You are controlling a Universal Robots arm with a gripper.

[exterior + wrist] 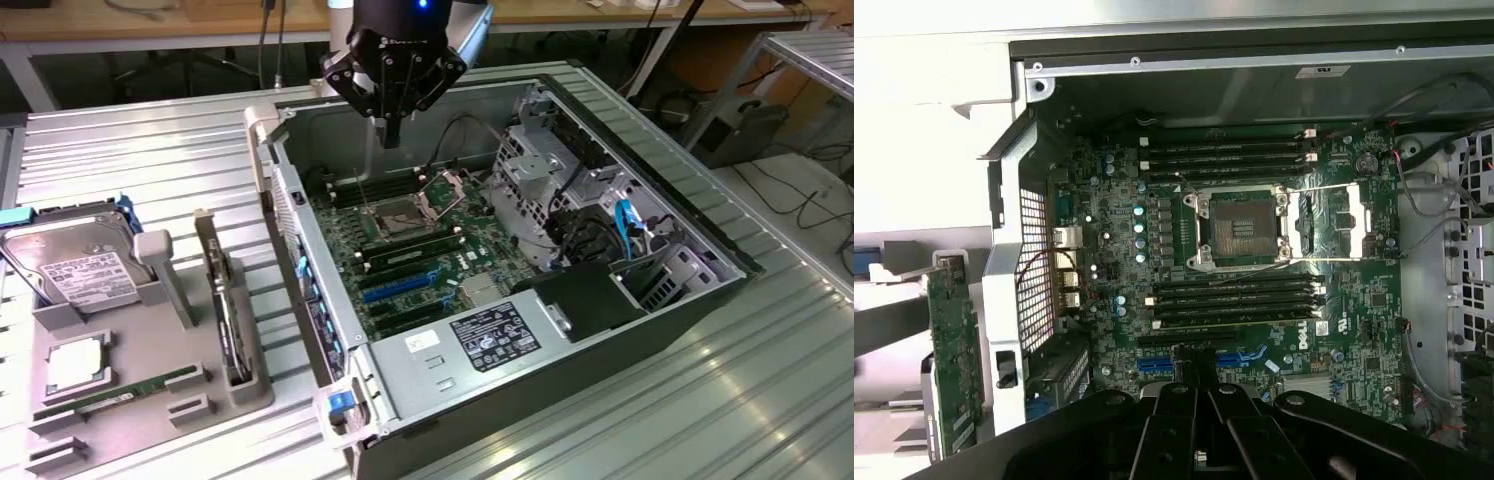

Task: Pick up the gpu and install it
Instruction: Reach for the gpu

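Observation:
The gpu (230, 320) stands on edge in a slot of the grey parts holder (134, 425), outside the case on the exterior view's left. In the wrist view it shows as a thin card (954, 350) beside the case's rear wall. My gripper (390, 138) hangs over the far end of the open computer case (561, 370), well away from the gpu. Its fingers are shut together with nothing between them. In the wrist view the gripper (1189, 405) points down at the motherboard (1354, 300), near the blue expansion slots (1239, 358).
The holder also carries a silver hard drive (80, 270), a green RAM stick (120, 392) and a processor (76, 365). Inside the case are the CPU socket (1242, 225), a drive cage (534, 170) and a silver power supply (587, 300). Everything rests on a ribbed metal table (747, 400).

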